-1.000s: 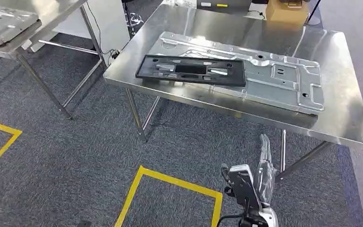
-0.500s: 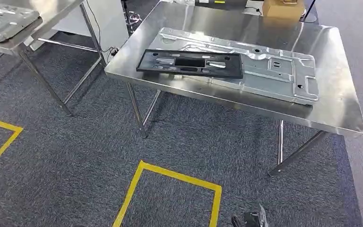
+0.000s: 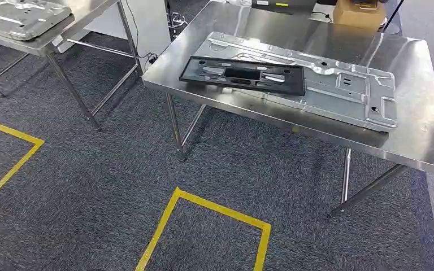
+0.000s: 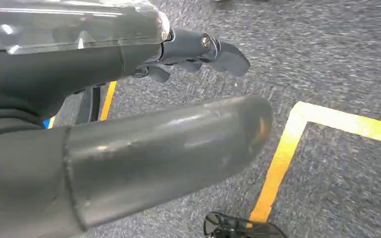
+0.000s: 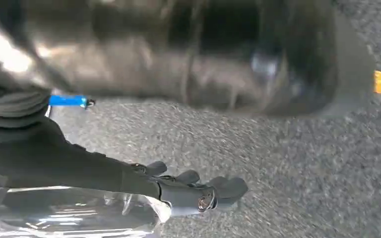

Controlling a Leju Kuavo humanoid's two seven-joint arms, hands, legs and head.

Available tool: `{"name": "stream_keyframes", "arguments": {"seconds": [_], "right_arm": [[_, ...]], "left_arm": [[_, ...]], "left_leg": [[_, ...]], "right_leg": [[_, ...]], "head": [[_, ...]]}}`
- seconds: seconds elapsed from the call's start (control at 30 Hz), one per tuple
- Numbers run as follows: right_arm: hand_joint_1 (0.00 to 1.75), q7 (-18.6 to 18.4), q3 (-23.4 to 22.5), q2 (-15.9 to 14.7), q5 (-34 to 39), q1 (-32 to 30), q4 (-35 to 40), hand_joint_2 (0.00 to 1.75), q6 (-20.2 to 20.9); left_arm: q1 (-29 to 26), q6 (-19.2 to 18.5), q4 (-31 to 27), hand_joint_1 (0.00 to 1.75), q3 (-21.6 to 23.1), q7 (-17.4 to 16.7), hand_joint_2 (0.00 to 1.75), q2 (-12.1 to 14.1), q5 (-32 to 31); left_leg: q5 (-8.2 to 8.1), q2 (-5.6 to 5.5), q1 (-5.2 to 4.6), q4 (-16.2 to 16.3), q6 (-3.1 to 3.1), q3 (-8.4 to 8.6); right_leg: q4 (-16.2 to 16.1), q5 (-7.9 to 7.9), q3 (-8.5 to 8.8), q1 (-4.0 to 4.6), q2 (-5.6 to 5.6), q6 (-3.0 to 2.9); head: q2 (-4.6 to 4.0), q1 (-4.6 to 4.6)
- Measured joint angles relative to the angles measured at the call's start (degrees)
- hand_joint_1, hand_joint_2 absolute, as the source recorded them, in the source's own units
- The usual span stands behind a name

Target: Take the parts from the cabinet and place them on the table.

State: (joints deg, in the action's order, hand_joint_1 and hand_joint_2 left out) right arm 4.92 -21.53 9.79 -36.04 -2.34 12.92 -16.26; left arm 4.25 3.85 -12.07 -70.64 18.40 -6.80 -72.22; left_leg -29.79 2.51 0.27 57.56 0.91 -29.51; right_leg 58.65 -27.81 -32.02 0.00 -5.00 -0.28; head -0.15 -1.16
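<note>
A black rectangular frame part (image 3: 244, 75) lies on a large silver sheet-metal panel (image 3: 322, 84), both on the steel table (image 3: 412, 141) ahead. My left hand (image 4: 104, 64) hangs over the grey carpet, thumb and fingers (image 4: 213, 49) apart, holding nothing. My right hand (image 5: 104, 168) also hangs over the carpet, its fingers (image 5: 203, 191) stretched out and nothing in it; its thumb is blurred.
A second steel table (image 3: 62, 34) at the far left carries another silver panel (image 3: 22, 17). A cardboard box (image 3: 361, 12) stands at the far end of the near table. Yellow tape lines (image 3: 215, 209) mark the carpet before the table's legs (image 3: 175, 127).
The whole picture has shifted, so the camera moved. My right hand, seen low in the head view a second ago, has dropped out of that view. The parts lie as before.
</note>
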Motion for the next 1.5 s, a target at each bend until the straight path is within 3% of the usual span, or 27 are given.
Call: {"name": "stream_keyframes", "arguments": {"seconds": [0.07,0.1,0.17,0.23,0.27,0.33,0.37,0.4,0.43,0.53,0.57,0.63,0.67,0.73,0.77,0.8,0.87,0.9,1.07,1.13,1.2,1.23,1.3,1.37,1.4,1.43,1.5], "right_arm": [[0.00,-0.3,-0.1,0.0,0.0,0.3,-0.5,0.00,0.0],[0.00,-0.3,-0.2,0.0,0.0,0.4,-0.8,0.00,0.0],[0.00,-0.4,-0.4,0.0,0.0,0.4,-1.3,0.00,0.0],[0.00,-0.5,-0.5,0.0,0.0,0.4,-1.7,0.00,0.2],[0.00,-0.8,-0.5,0.0,0.0,0.4,-1.8,0.00,0.5],[0.00,-2.3,-0.6,0.0,-0.1,0.5,-1.9,0.00,1.9],[0.00,-3.3,-0.6,0.0,-0.3,0.6,-2.0,0.00,2.6],[0.00,-4.0,-0.6,0.0,-0.5,0.6,-2.1,0.00,3.1],[0.00,-4.7,-0.7,0.0,-0.6,0.4,-2.3,0.00,3.6],[0.00,-6.6,-0.8,0.0,-0.8,1.3,-2.5,0.00,5.4],[0.00,-7.2,-0.9,0.2,-0.8,1.3,-2.5,0.00,6.1],[0.00,-8.0,-1.0,0.4,-0.9,1.3,-2.6,0.00,7.1],[0.00,-8.3,-1.0,0.4,-1.0,1.2,-2.6,0.00,7.5],[0.00,-8.9,-1.0,0.5,-1.5,1.2,-2.7,0.00,8.0],[0.00,-9.1,-1.0,0.6,-1.9,1.3,-2.7,0.00,8.1],[0.00,-9.4,-1.0,0.8,-2.3,1.4,-2.7,0.00,8.1],[0.00,-9.9,-1.0,1.4,-3.0,1.8,-2.6,0.00,8.1],[0.00,-10.1,-0.9,1.7,-3.3,2.0,-2.6,0.00,8.1],[0.00,-10.8,-0.7,2.3,-4.0,2.9,-2.6,0.00,8.9],[0.00,-11.2,-0.6,2.3,-4.1,3.0,-2.7,0.00,9.2],[0.00,-11.7,-0.5,2.3,-4.1,2.9,-2.7,0.00,9.3],[0.00,-11.8,-0.5,2.3,-4.1,2.8,-2.7,0.00,9.4],[0.00,-11.8,-0.5,2.3,-4.1,2.8,-2.7,0.00,9.7],[0.00,-11.8,-0.5,2.3,-4.1,2.9,-2.7,0.00,9.9],[0.00,-11.8,-0.5,2.3,-4.3,2.9,-2.7,0.00,9.9],[0.00,-11.7,-0.4,2.2,-4.4,2.8,-2.7,0.00,9.9],[0.00,-11.7,-0.4,2.3,-4.7,3.0,-2.7,0.00,9.9]], "left_arm": [[0.0,0.0,0.0,0.00,-0.3,0.0,0.00,-0.1,0.0],[0.1,0.0,0.0,0.00,-0.3,0.0,0.00,-0.1,0.0],[0.2,0.0,0.0,0.00,-0.4,0.0,0.00,-0.1,0.0],[0.1,0.0,0.0,0.00,-0.6,0.0,0.00,-0.1,0.0],[0.0,0.0,0.0,0.00,-0.7,0.0,0.00,-0.1,0.0],[-0.1,0.1,0.0,0.00,-0.9,-0.1,0.00,-0.1,0.0],[0.0,0.1,0.0,0.00,-0.9,-0.2,0.00,-0.2,-0.1],[0.0,0.1,0.0,0.00,-0.9,-0.2,0.00,-0.3,-0.1],[0.3,0.2,0.0,0.00,-0.9,-0.4,0.00,-0.4,-0.1],[-0.1,0.2,0.0,0.00,-0.9,-0.7,0.00,-0.4,-0.1],[0.0,0.2,0.0,0.00,-0.9,-0.9,0.00,-0.4,-0.1],[0.1,0.1,0.0,0.00,-0.9,-1.2,0.00,-0.5,-0.1],[0.2,0.1,0.0,0.00,-0.9,-1.2,0.00,-0.4,0.0],[0.3,-0.1,0.0,0.00,-1.0,-1.1,0.00,-0.3,0.5],[0.1,-0.2,0.0,0.00,-1.0,-1.1,0.00,-0.3,0.7],[-0.1,-0.3,0.0,0.00,-1.1,-1.0,0.00,-0.2,0.9],[-0.2,-0.3,0.0,0.00,-1.3,-0.9,0.00,0.0,1.2],[-0.1,-0.3,0.0,0.00,-1.4,-0.8,0.00,0.1,1.2],[-0.6,-0.3,0.0,0.00,-2.2,-0.5,0.00,0.1,1.5],[-0.7,-0.4,0.0,0.00,-2.3,-0.3,0.00,0.1,1.5],[-0.4,-0.6,0.0,0.00,-2.4,0.0,0.00,0.1,1.5],[-0.4,-0.7,0.0,0.00,-2.4,0.1,0.00,0.1,1.5],[-0.6,-0.8,0.0,0.00,-2.4,0.2,0.00,0.1,1.4],[-0.7,-0.8,0.0,0.00,-2.4,0.2,0.00,0.1,1.2],[-0.6,-0.8,0.0,0.00,-2.4,0.4,0.00,0.1,1.2],[-0.5,-0.9,0.0,0.00,-2.4,0.4,0.00,0.0,1.2],[-0.4,-0.8,0.0,0.00,-2.4,0.5,0.00,0.0,1.1]], "left_leg": [[0.95,-0.97,0.50,-0.7,1.05,0.10],[1.16,-1.35,0.50,-0.7,1.36,-0.14],[1.59,-2.29,0.43,-0.6,1.92,-0.75],[1.81,-3.54,0.35,-0.5,1.94,-1.22],[1.84,-4.31,0.35,-0.4,1.89,-1.28],[1.84,-5.88,0.35,-0.2,1.85,-1.20],[1.80,-6.70,0.36,0.0,1.74,-1.19],[1.77,-7.24,0.43,0.1,1.62,-1.40],[1.81,-7.75,0.17,0.6,1.05,-1.69],[2.46,-9.55,0.67,0.1,-0.27,-2.51],[2.28,-10.06,0.41,0.3,-0.60,-2.58],[-0.98,-4.91,0.35,4.5,-0.88,-4.66],[-3.55,-3.59,0.44,9.3,-1.22,-6.94],[-6.44,-2.96,0.51,16.9,-1.65,-10.30],[-5.99,-2.83,0.53,17.5,-1.76,-10.42],[-4.35,-2.71,0.58,15.5,-1.79,-9.17],[0.60,-1.24,0.59,5.0,-1.59,-3.34],[1.06,1.44,0.40,0.0,-1.35,-0.77],[1.68,-1.02,0.17,-0.7,0.28,-1.06],[2.22,-1.89,0.40,-0.9,1.15,-1.09],[2.46,-3.17,0.29,-0.9,1.50,-1.55],[2.50,-3.84,0.24,-0.8,1.55,-1.71],[2.51,-5.46,0.23,-0.5,1.52,-1.77],[2.45,-7.21,0.23,-0.2,1.42,-1.67],[2.36,-7.96,0.25,0.0,1.28,-1.74],[2.33,-8.39,0.10,0.3,0.91,-2.17],[2.64,-9.98,0.54,0.4,-0.01,-2.92]], "right_leg": [[0.3,-0.45,-0.05,-0.20,0.44,0.91],[1.9,-2.22,-0.68,-0.28,2.78,1.20],[10.3,-7.56,-4.13,-0.44,4.51,1.44],[17.2,-9.88,-7.01,-0.43,4.67,1.49],[17.0,-8.86,-6.72,-0.43,4.72,1.44],[9.3,-4.03,-2.58,-0.45,5.16,1.09],[3.7,-1.40,0.18,-0.45,6.33,0.77],[0.8,-1.71,1.63,-0.53,9.25,0.28],[-0.1,-1.63,1.68,-0.64,9.98,0.22],[0.0,-1.61,1.54,-0.31,8.29,-0.05],[-1.1,-1.17,1.85,-1.30,7.30,-0.57],[-1.5,-0.90,1.97,-0.92,5.71,-1.32],[-1.4,-0.93,1.77,-0.75,4.78,-1.36],[-1.3,-0.97,1.58,-0.57,3.06,-1.40],[-1.2,-0.98,1.54,-0.56,2.24,-1.39],[-1.2,-1.03,1.53,-0.56,1.57,-1.33],[-0.9,-1.24,1.66,-0.56,0.24,-1.09],[-0.8,-1.39,1.78,-0.38,-0.40,-0.86],[-0.8,-1.60,2.22,0.06,-2.12,0.52],[2.8,-4.81,0.83,-0.44,3.12,1.02],[12.2,-9.73,-3.42,-0.51,4.64,1.07],[15.5,-10.78,-5.01,-0.51,4.76,1.08],[15.3,-8.62,-4.99,-0.54,4.85,0.98],[6.5,-3.18,-0.90,-0.69,5.77,0.59],[1.7,-1.06,1.21,-0.72,7.89,0.27],[0.7,-2.12,1.70,-0.82,10.76,0.06],[0.1,-1.90,1.58,-0.52,9.71,0.04]], "head": [[0.00,0.02],[0.00,-0.02],[0.00,0.00],[0.00,0.00],[0.00,0.00],[0.00,0.00],[0.00,0.00],[0.00,0.00],[0.00,0.00],[0.00,0.00],[0.00,0.00],[0.00,0.29],[0.00,0.31],[0.00,0.31],[0.00,0.31],[0.00,0.31],[0.00,0.31],[0.00,0.31],[0.00,0.29],[0.00,0.26],[0.00,0.26],[0.00,0.26],[0.00,0.26],[0.00,0.26],[0.00,0.26],[0.00,0.26],[0.00,0.26]]}}
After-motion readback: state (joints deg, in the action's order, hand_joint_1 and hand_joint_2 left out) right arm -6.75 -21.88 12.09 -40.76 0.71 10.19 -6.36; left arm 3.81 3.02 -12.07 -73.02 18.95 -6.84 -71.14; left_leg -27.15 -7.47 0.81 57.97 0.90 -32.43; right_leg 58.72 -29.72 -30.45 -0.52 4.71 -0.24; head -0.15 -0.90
